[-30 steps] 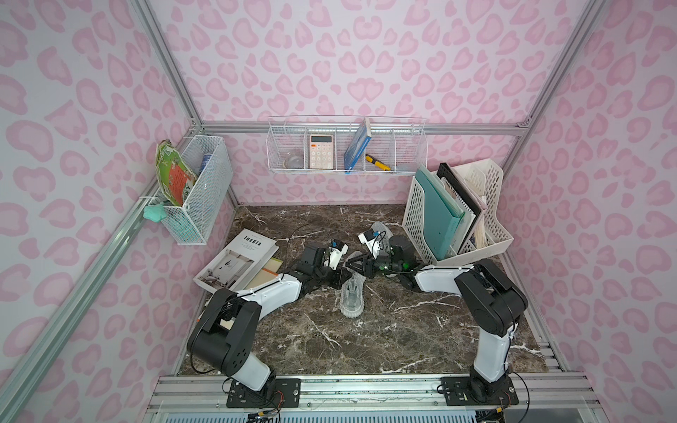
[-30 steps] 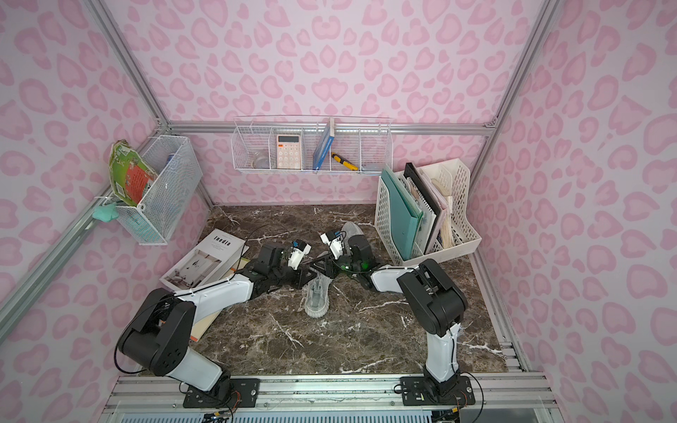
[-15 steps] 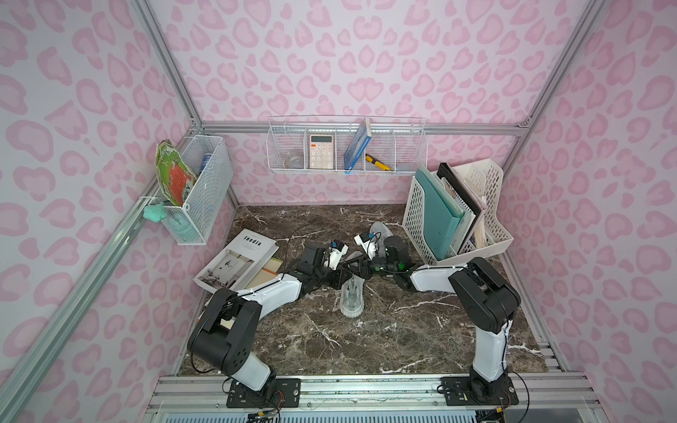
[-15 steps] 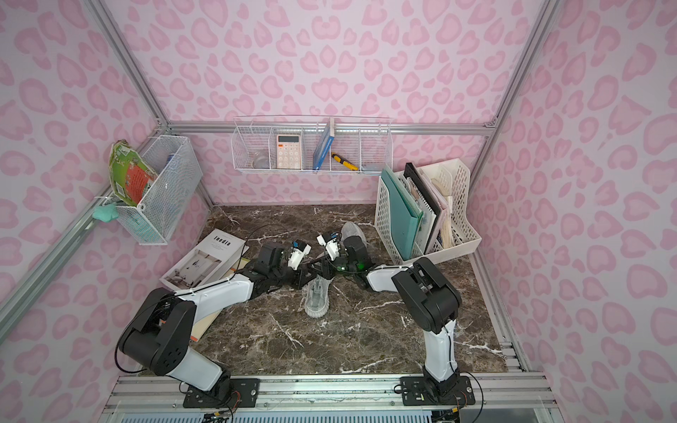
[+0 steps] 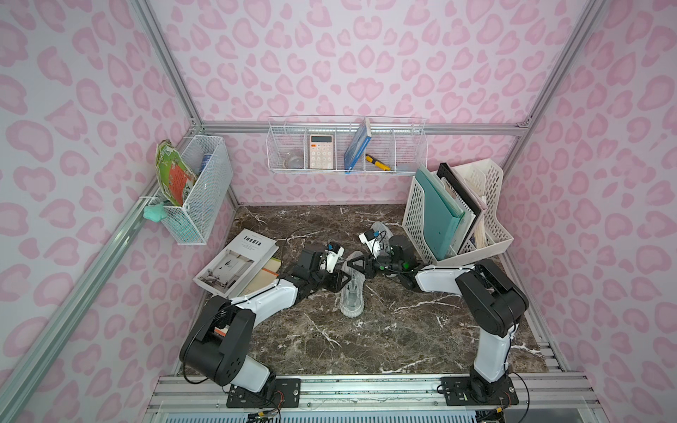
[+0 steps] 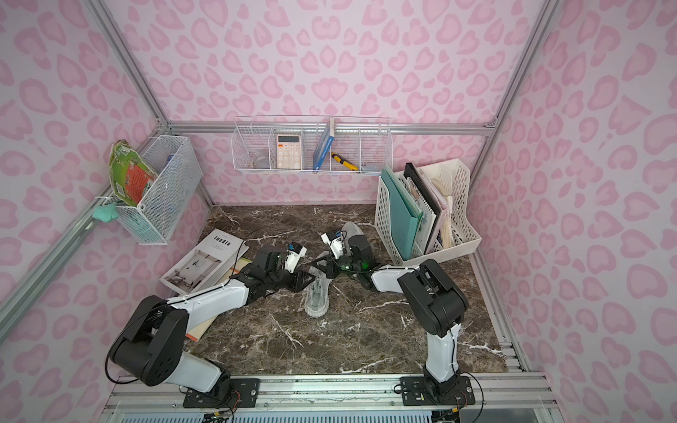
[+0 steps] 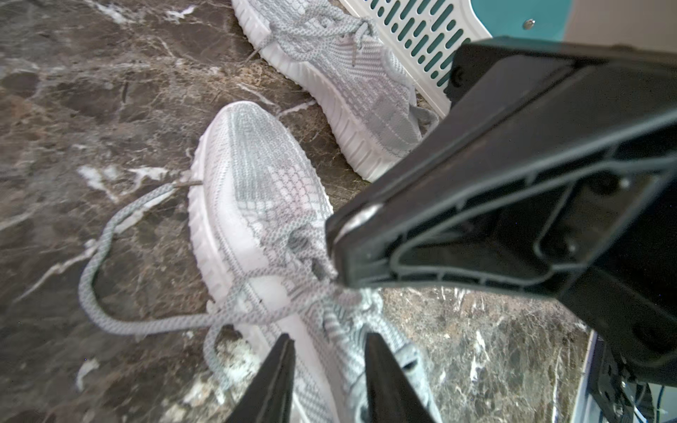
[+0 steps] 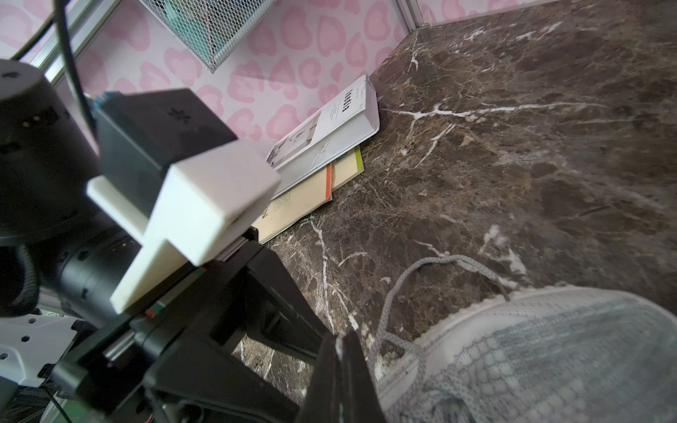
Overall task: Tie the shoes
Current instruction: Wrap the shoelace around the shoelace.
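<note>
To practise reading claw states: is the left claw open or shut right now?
Open. In the left wrist view the left claw's two fingers stand apart, with the near shoe's laces showing in the gap.

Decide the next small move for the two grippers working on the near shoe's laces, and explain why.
Probably close the left gripper on the lace strand lying between its open jaws. The right gripper is shut close beside that strand, over the shoe, so securing a second hold on the laces seems next.
</note>
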`<state>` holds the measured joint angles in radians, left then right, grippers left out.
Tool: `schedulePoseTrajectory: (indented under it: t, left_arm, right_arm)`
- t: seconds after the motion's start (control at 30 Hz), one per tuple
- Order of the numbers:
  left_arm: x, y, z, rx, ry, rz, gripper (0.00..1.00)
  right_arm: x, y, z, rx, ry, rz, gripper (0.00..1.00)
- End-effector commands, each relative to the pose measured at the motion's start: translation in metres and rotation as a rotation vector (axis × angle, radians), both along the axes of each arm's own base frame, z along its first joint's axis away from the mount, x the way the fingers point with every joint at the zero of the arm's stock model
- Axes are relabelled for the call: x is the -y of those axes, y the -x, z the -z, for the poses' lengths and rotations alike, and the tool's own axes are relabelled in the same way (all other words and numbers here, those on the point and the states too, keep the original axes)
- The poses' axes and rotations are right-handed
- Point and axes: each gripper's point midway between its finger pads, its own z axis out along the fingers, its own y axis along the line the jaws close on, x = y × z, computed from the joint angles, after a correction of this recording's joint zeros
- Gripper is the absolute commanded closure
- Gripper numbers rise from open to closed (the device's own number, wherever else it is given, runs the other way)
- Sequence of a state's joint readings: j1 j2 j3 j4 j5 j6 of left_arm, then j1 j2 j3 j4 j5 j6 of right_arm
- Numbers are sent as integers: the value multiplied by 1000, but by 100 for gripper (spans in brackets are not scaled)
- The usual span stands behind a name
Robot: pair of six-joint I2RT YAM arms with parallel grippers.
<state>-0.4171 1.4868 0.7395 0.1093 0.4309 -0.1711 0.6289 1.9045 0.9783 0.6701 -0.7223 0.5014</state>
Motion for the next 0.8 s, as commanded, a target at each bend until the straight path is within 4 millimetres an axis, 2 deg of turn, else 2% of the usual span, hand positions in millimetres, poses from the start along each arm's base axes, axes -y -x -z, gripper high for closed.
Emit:
schedulePoseTrajectory:
  t: [0.0,0.13,0.27,0.33,0.5,0.63,0.77]
  left_arm:
    - [-13,-2,-2,6,-9,-77,51]
    - [-39,-11,2,-32,-20,-225,42]
    - [-81,-34,22,-168,-118,-466,36]
    - [-92,-42,31,-213,-162,-527,35]
    - [-97,-62,50,-278,-283,-556,33]
    - [-90,-75,56,-258,-379,-534,32]
    - [-88,-78,68,-272,-456,-527,38]
  right_arm:
    - [-3,-1,-12,39,-43,-10,100]
    - [-3,-1,-14,42,-50,-11,100]
    - [-3,-1,-13,41,-50,-11,100]
    - [-3,-1,-14,42,-51,-11,100]
    - [-3,-1,-13,41,-53,-12,100]
    - [-3,-1,-14,38,-56,-14,100]
    - [-3,0,-14,34,-59,-15,100]
